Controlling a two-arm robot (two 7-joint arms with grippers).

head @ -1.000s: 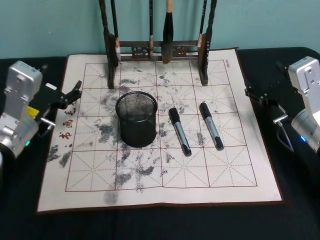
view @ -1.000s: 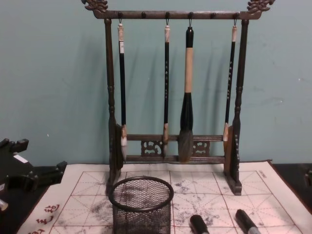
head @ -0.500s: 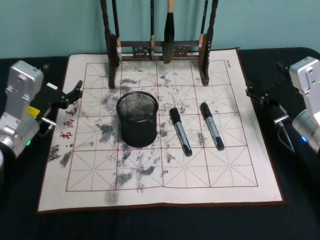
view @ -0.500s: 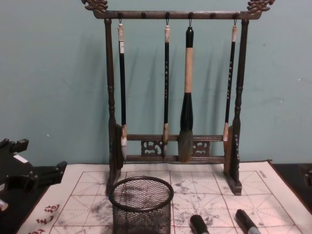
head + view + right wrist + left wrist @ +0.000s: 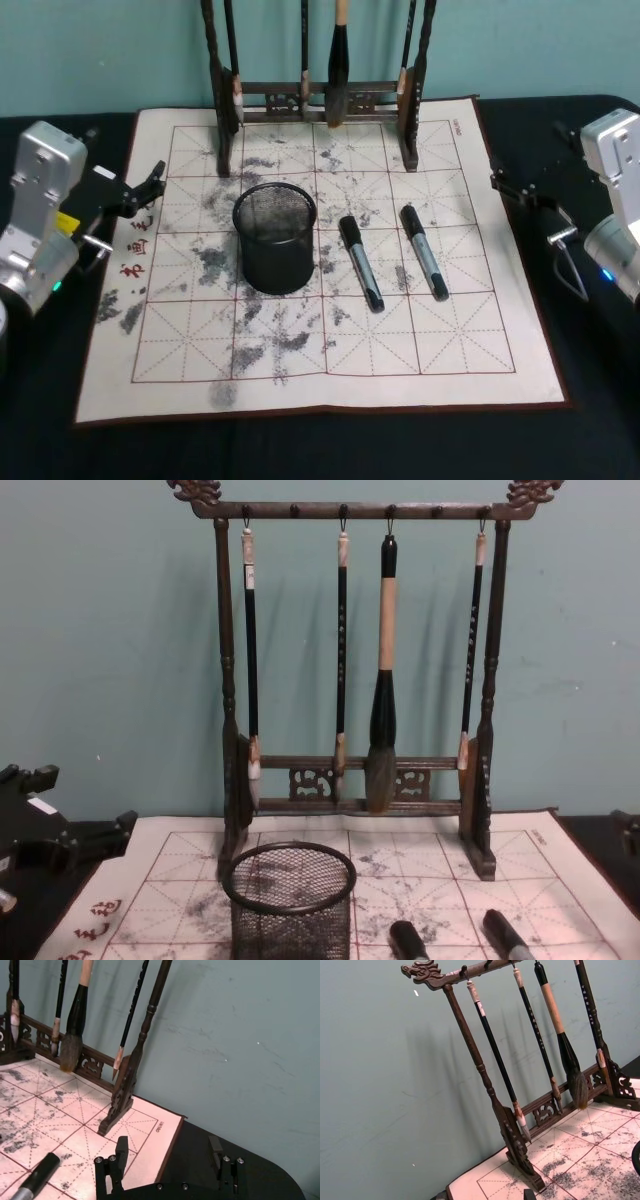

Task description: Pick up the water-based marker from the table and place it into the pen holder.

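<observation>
- Marker (image 5: 360,262) lay at frame centre, second marker (image 5: 424,252) just right of it. They looked alike, so a wrong pick was possible.
- Left claw (image 5: 148,188) and right claw (image 5: 167,1145) sat at the head view's left and right edges, both spread and empty.
- Pen holder (image 5: 274,238) stood left of centre. An angled drop might tip it.
- Brush rack (image 5: 320,100) stood at top. A high swing might snag it.

Looks like a calligraphy desk staged in a robot lab. Against a bare teal wall (image 5: 110,660), a carved dark wooden brush rack (image 5: 300,510) hung with four Chinese ink brushes (image 5: 383,700). Below it, a gridded felt practice mat (image 5: 420,360), smudged all over with grey ink stains (image 5: 285,345), red characters (image 5: 130,255) down its left edge. Black cloth (image 5: 300,450) over the table, and silver robot arms parked at either side: left arm (image 5: 40,220), right arm (image 5: 615,190).
</observation>
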